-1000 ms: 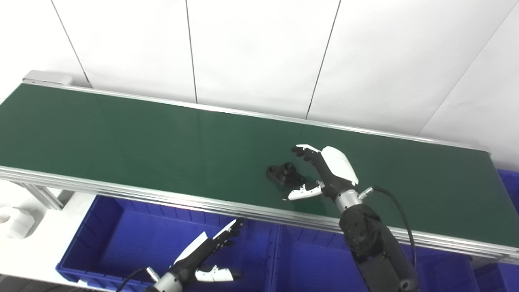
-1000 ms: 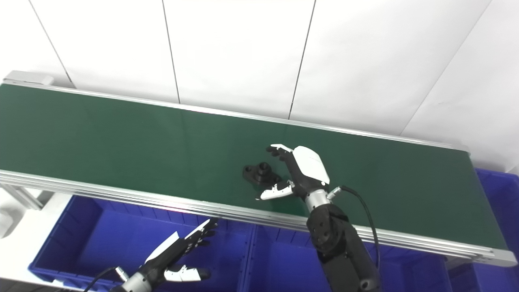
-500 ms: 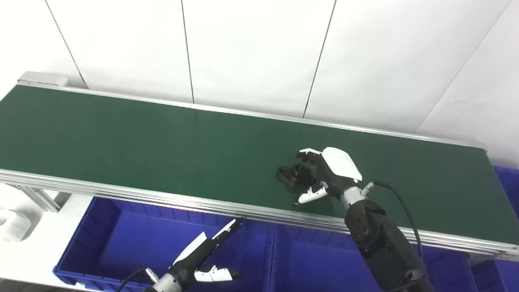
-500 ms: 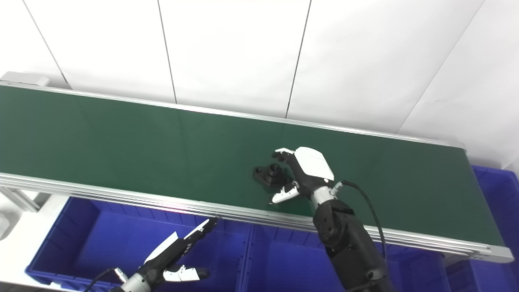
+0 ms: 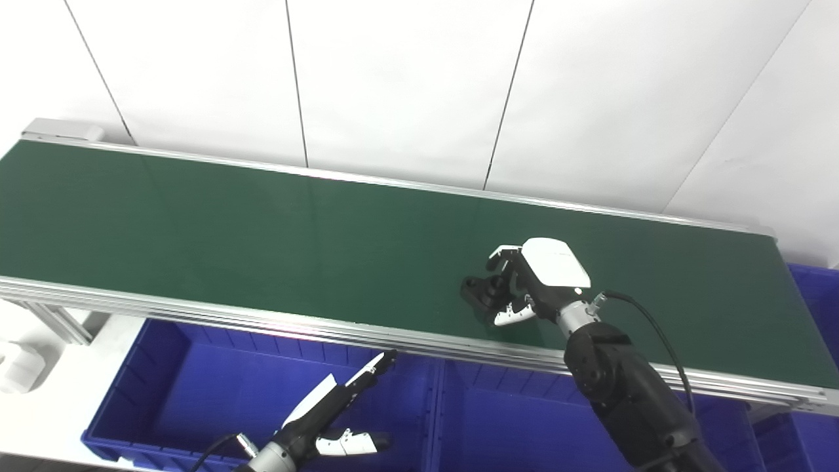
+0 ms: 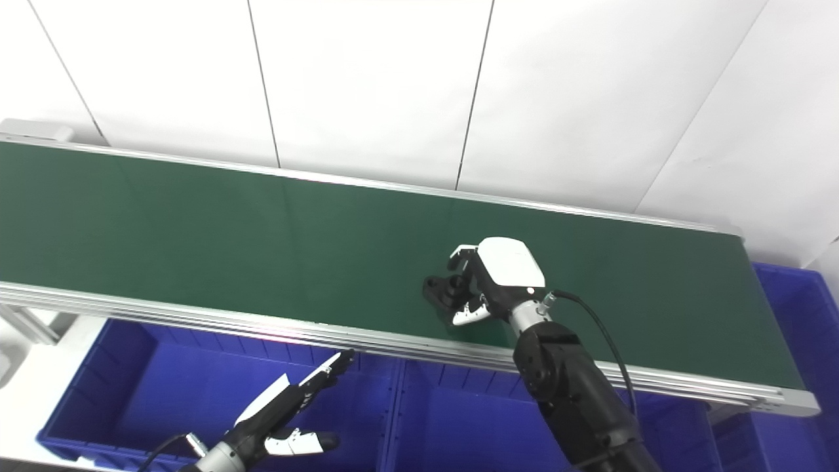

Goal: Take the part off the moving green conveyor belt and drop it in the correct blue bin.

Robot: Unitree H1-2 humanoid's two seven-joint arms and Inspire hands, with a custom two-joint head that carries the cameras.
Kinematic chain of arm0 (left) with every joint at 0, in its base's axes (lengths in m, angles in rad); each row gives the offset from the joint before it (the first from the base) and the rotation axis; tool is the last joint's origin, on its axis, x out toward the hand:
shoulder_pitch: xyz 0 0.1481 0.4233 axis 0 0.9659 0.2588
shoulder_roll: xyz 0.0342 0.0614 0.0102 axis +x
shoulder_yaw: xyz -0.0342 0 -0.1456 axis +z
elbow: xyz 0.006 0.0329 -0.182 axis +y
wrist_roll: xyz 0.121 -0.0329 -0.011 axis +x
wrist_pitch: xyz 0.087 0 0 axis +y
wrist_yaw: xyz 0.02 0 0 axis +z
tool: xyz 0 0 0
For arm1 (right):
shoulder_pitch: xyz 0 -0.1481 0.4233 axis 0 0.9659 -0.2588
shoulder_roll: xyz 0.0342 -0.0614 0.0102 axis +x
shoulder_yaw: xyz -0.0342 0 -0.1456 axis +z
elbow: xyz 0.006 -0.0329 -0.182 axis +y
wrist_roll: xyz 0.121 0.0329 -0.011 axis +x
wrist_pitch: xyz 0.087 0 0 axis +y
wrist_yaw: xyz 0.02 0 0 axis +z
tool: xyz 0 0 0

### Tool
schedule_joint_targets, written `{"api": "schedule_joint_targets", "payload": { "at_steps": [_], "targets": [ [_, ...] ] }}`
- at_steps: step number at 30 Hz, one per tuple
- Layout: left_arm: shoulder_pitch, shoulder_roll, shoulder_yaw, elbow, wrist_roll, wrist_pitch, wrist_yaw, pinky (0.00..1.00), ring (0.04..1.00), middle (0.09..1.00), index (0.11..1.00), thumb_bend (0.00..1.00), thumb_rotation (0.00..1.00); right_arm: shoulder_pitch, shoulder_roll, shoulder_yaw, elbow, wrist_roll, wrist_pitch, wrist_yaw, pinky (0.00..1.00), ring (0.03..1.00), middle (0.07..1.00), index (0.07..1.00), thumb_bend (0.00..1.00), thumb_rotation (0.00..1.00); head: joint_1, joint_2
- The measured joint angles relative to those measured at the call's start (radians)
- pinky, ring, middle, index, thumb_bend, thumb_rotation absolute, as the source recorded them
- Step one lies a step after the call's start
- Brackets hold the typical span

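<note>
Right hand (image 5: pixel 532 282) closed since earlier, fingers now clamped round black part (image 5: pixel 478 292) on belt (image 5: pixel 262 229); left hand (image 5: pixel 331 410) open.

Both cameras sit side by side on the robot's head and look down and forward at a slant. They see the conveyor belt (image 5: pixel 262 223) from its near side, with the white wall (image 5: pixel 406 85) behind and the blue bins (image 6: pixel 164 387) below. The two views share almost the whole scene; the right eye view is only shifted a little sideways. Both arms enter from the bottom edge.
</note>
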Motion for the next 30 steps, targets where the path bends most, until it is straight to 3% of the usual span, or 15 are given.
{"api": "schedule_joint_targets", "payload": {
  "at_steps": [8, 21, 30],
  "targets": [
    [0.003, 0.003, 0.019, -0.028, -0.011, 0.0, -0.011, 0.94, 0.979, 0.995, 0.999, 0.78, 0.71, 0.014, -0.001, 0.013, -0.014, -0.005, 0.0, -0.021, 0.19, 0.25, 0.472, 0.491, 0.53, 0.0, -0.011, 0.014],
    [0.004, 0.004, 0.057, -0.028, -0.029, 0.0, -0.045, 0.89, 0.949, 0.972, 0.969, 0.8, 0.67, 0.032, 0.003, 0.035, -0.021, -0.025, -0.012, -0.091, 0.21, 0.274, 0.476, 0.492, 0.52, 0.0, -0.009, 0.02],
    [0.007, 0.002, 0.078, -0.028, -0.042, -0.001, -0.072, 0.85, 0.927, 0.963, 0.961, 0.81, 0.64, 0.106, 0.013, 0.03, -0.182, -0.017, -0.031, -0.051, 0.28, 0.346, 0.479, 0.492, 0.52, 0.0, -0.009, 0.026]
  ]
}}
